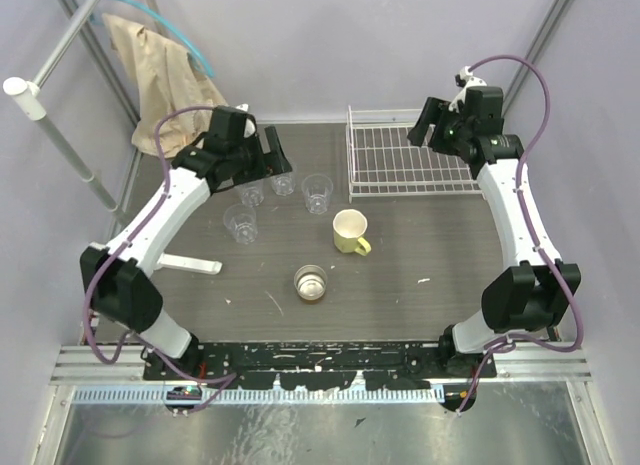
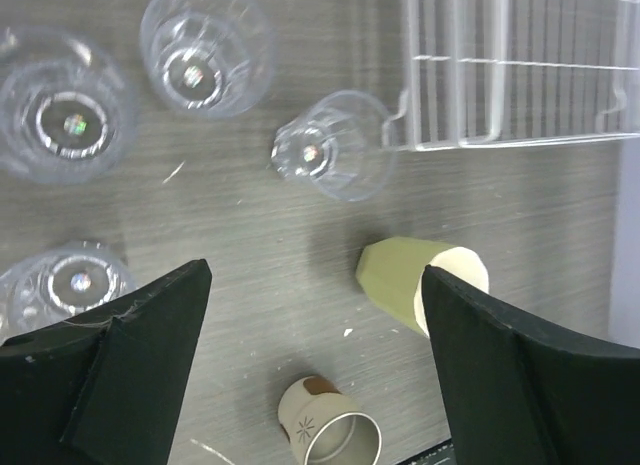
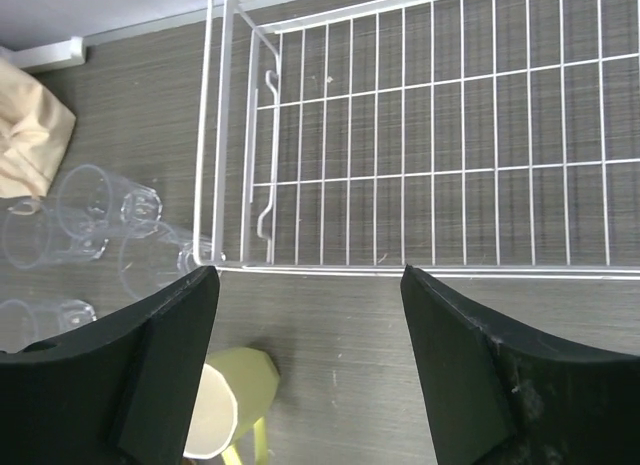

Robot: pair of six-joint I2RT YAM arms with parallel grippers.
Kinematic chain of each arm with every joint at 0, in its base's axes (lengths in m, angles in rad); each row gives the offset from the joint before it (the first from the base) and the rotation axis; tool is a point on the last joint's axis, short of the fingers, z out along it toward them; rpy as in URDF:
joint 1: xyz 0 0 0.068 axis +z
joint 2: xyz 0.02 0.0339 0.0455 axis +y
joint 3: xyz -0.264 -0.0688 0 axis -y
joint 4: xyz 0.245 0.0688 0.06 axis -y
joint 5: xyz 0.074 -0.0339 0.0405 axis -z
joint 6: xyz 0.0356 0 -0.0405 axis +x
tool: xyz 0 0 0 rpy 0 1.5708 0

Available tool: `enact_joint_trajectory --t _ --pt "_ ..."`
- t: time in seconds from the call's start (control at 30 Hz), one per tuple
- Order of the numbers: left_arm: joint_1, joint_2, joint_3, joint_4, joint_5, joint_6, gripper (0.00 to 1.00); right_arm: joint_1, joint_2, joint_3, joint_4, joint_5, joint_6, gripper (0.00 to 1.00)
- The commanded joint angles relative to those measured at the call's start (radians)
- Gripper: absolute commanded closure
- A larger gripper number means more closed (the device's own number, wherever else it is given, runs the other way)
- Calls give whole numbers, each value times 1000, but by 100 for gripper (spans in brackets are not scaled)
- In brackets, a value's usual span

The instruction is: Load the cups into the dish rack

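Observation:
Four clear faceted tumblers (image 1: 283, 178) (image 1: 317, 193) (image 1: 250, 192) (image 1: 240, 223) stand upright in a cluster left of the white wire dish rack (image 1: 410, 157), which holds nothing. The pale yellow mug (image 1: 349, 231) stands in front of the rack's near left corner, and the metallic-brown cup (image 1: 311, 282) is nearer still. My left gripper (image 1: 268, 155) hovers open and empty above the tumblers; its view shows tumblers (image 2: 335, 145), the mug (image 2: 420, 280) and the brown cup (image 2: 330, 430) below. My right gripper (image 1: 425, 123) hovers open and empty over the rack (image 3: 420, 135), with the mug (image 3: 230, 405) in view.
A beige cloth (image 1: 165, 75) hangs on a metal frame at the back left. A white foot of the frame lies on the table by the left arm. Grey walls close the table at the back and sides.

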Motion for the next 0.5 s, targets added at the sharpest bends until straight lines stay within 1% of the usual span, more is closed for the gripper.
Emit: enact_joint_trajectory --t 0.0,0.07,0.1,0.17,0.33,0.47 --pt "-19 110 92 -208 -80 -103 9 25 -7 103 -82 -28 52 22" --pt "-42 181 152 -252 -91 -118 12 27 -1 119 -104 -32 62 22" --pt "-50 223 186 -280 -102 -119 16 28 -1 119 -106 -42 66 22" --pt "-65 297 257 -331 -132 -119 19 28 -8 115 -106 -52 76 23" --pt "-79 424 397 -369 -157 -155 32 28 -24 106 -100 -37 86 22" --pt "-99 502 476 -417 -182 -168 36 28 -24 105 -94 -28 86 20"
